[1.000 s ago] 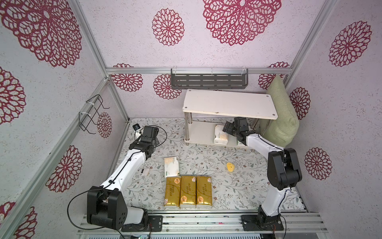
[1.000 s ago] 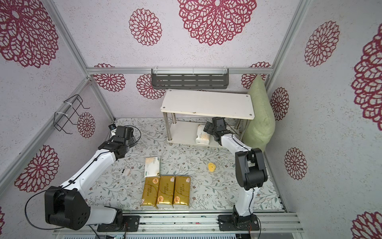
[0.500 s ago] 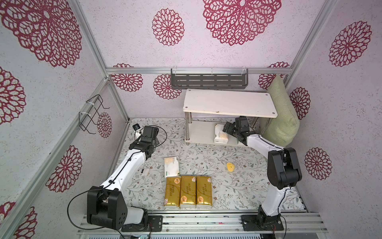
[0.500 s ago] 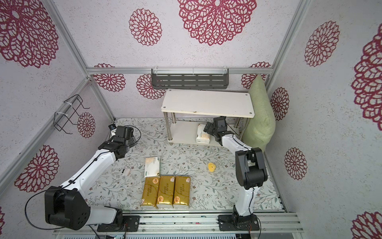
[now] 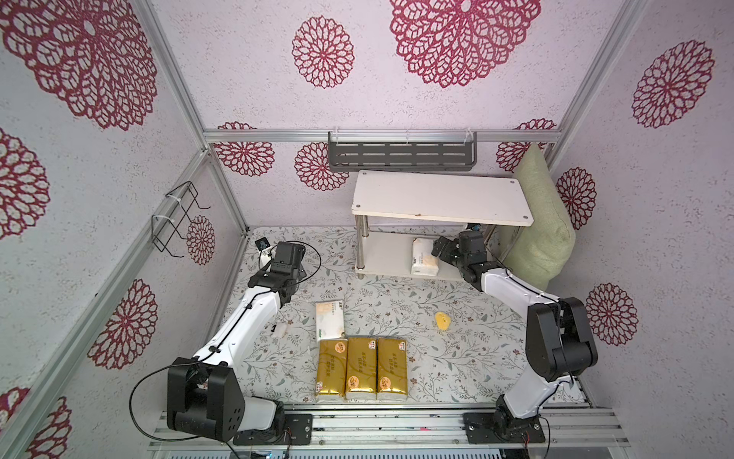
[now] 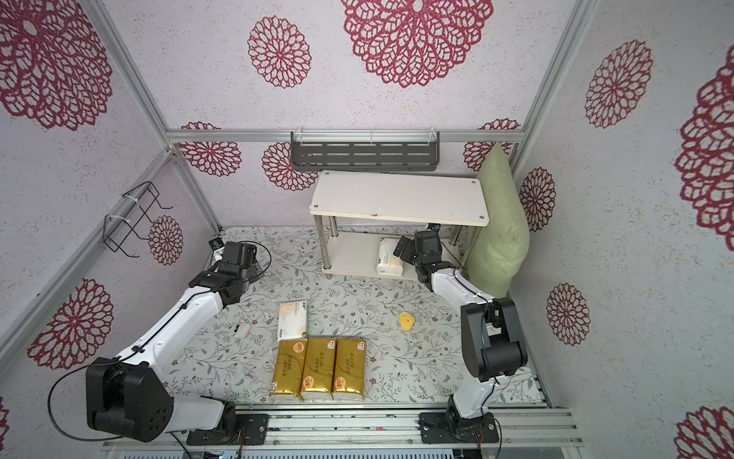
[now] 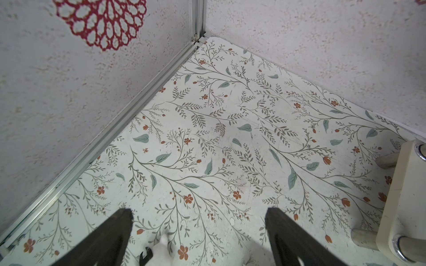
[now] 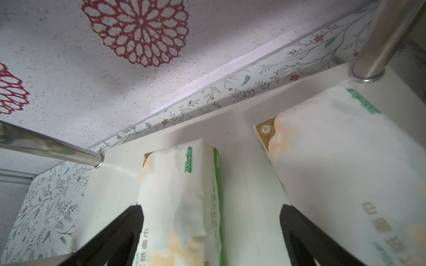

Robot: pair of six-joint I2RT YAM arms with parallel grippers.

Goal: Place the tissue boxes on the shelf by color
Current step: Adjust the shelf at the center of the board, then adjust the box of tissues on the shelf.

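The shelf point(image 5: 441, 196) stands at the back. On its lower board point(image 8: 244, 165) lie two white tissue boxes. My right gripper point(image 8: 212, 207) hangs open over the nearer one point(image 8: 184, 184), which lies partly between the jaws; the other box point(image 8: 341, 165) lies beside a chrome leg. In both top views only one shelved box point(image 5: 424, 257) point(image 6: 390, 258) shows, next to the right gripper point(image 5: 440, 251). Three gold boxes point(image 5: 360, 368) lie side by side at the front, a white box point(image 5: 329, 321) just behind them. My left gripper point(image 7: 199, 214) is open over bare floor.
A small yellow lump point(image 5: 442, 320) lies right of centre. A green pillow point(image 5: 540, 222) leans in the back right corner beside the shelf. A grey slotted rack point(image 5: 401, 155) hangs on the back wall, a black wire rack point(image 5: 174, 218) on the left wall. A shelf corner point(image 7: 403, 195) is near the left gripper.
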